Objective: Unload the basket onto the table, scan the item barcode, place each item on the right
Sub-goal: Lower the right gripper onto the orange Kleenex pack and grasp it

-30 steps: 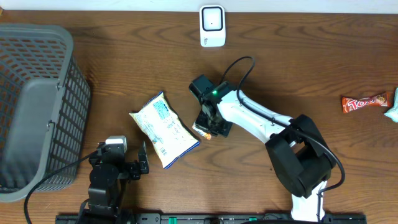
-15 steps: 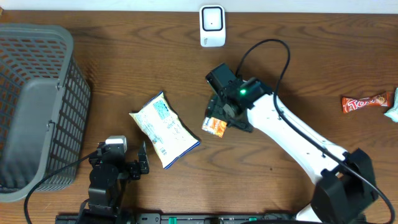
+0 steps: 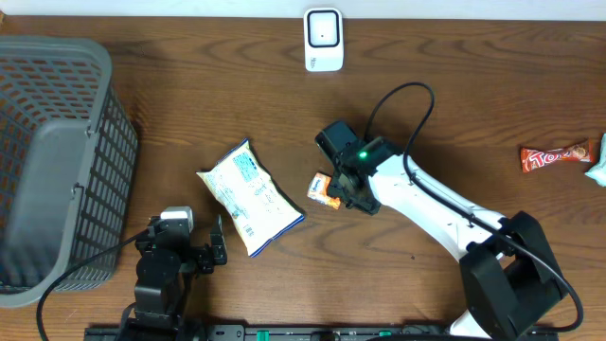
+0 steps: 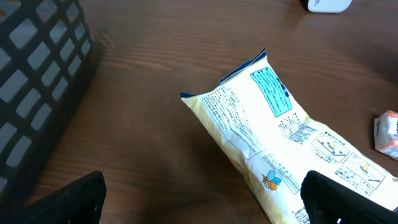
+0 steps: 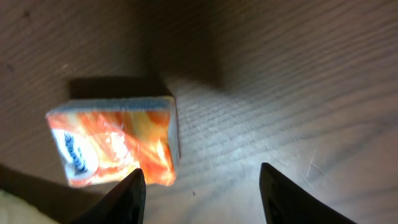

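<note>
The orange packet (image 3: 325,189) lies flat on the table (image 3: 189,95) near its middle, just at 9 o'clock of the right claw (image 5: 202,193), whose fingers stand apart above bare wood, released. The scanner (image 3: 323,39) sits well apart at 12 o'clock of the packet, the arm's black wrist (image 3: 333,142) on that line. A snack bag (image 3: 251,197) lies at 9 o'clock, before the left claw (image 4: 202,198), spread wide and empty; basket (image 3: 57,161) beyond, chocolate bar (image 3: 559,156) far at 3 o'clock
</note>
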`<act>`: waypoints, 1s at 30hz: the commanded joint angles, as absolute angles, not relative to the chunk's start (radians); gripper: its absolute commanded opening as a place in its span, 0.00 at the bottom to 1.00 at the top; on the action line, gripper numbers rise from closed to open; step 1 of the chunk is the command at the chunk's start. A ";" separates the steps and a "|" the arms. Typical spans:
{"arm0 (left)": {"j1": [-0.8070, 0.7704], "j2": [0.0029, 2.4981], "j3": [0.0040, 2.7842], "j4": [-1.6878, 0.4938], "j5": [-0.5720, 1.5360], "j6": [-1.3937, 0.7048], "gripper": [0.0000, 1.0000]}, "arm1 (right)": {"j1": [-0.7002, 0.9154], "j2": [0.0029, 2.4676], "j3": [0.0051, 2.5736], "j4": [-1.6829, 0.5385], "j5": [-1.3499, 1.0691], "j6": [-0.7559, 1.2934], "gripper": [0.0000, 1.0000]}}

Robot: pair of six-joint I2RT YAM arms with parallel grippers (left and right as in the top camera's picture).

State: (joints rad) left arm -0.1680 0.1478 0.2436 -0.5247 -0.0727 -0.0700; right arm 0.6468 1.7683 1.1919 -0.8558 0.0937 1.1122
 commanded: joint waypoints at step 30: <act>-0.166 0.142 0.258 -0.523 -0.063 -0.053 0.99 | 0.648 1.851 0.984 -0.427 0.084 1.181 0.15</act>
State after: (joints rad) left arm -0.1680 0.1478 0.2436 -0.5243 -0.0723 -0.0700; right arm 0.6472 1.7966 1.0054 -0.4309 0.0998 1.1687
